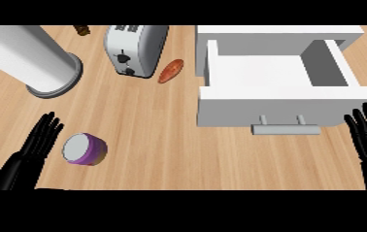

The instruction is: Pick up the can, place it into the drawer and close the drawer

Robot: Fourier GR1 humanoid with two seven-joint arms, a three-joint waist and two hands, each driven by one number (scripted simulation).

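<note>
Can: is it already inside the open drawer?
No, the can stands on the counter beside the left hand, well apart from the open drawer, whose inside shows nothing in it.

Purple can (85, 150) — white drawer (276, 83)

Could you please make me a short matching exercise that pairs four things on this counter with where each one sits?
Things:
1. can
2. toaster
3. drawer
4. paper towel roll

Places:
A. open, at the right
B. far left, standing upright
C. beside the left hand
D. top middle, next to a sweet potato

Pairs: 1-C, 2-D, 3-A, 4-B
</note>
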